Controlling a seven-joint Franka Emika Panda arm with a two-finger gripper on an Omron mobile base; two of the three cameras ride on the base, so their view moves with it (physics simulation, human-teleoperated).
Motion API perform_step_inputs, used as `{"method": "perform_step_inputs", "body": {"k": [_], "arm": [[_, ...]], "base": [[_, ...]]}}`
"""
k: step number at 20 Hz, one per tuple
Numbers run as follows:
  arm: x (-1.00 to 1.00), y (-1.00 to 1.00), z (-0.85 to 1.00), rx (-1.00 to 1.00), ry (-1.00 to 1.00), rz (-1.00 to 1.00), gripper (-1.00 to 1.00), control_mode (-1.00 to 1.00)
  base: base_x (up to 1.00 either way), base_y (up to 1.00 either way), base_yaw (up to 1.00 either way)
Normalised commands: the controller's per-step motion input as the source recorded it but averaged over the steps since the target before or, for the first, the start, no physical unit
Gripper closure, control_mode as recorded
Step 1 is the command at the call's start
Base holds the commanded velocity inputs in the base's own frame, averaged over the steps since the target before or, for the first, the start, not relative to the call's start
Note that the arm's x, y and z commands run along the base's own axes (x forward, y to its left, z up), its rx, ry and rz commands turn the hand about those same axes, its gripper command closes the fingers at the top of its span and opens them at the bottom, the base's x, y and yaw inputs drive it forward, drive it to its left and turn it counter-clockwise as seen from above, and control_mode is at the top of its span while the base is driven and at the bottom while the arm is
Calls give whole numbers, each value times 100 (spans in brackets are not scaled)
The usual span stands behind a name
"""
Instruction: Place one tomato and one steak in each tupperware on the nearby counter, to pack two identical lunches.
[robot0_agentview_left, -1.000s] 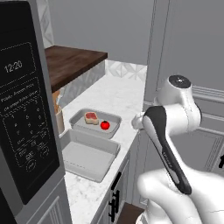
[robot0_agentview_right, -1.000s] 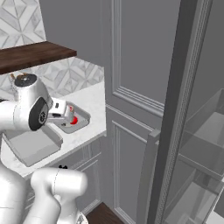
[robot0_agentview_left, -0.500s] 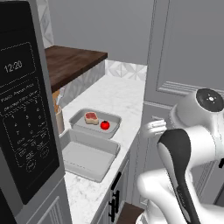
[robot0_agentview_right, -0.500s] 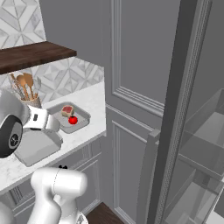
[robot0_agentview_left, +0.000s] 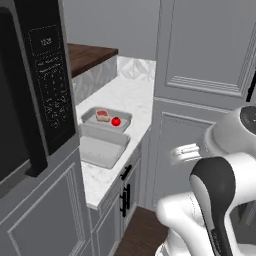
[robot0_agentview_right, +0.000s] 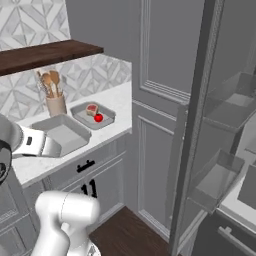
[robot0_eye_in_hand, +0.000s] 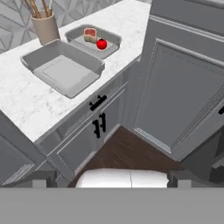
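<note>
Half-packed lunches: far grey plastic tupperware (robot0_eye_in_hand: 92, 39) filled, near one (robot0_eye_in_hand: 63, 68) empty.

Gripper (robot0_eye_in_hand: 111, 178) fully open, holding nothing, well back from the white marble tabletop (robot0_eye_in_hand: 26, 103); red tomato (robot0_eye_in_hand: 102, 43) and steak (robot0_eye_in_hand: 90, 34) lie far ahead. Next: likely fetch a second pair.

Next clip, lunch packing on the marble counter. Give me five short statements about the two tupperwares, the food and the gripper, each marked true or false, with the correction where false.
1. The far tupperware holds one steak and one tomato. True.
2. The near tupperware also holds a steak and a tomato. False: nothing lies in it.
3. The gripper is shut on a tomato. False: it is open and holds nothing, well away from the counter.
4. A utensil holder with wooden tools stands on the counter by the tupperwares. True.
5. The two tupperwares stand on the dark wooden shelf. False: both stand on the white marble counter, below it.
</note>
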Motion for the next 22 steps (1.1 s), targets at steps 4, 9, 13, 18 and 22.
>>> {"method": "perform_step_inputs", "body": {"k": [4,9,13,18,22], "arm": [[0,0,0,0,0,0,-100,100],[0,0,0,0,0,0,-100,100],[0,0,0,0,0,0,-100,100],[0,0,0,0,0,0,-100,100],[0,0,0,0,0,0,-100,100]], "base": [[-100,-38,-10],[-37,-100,-27],[-16,-100,-28],[-6,-88,-29],[24,-43,-43]]}}
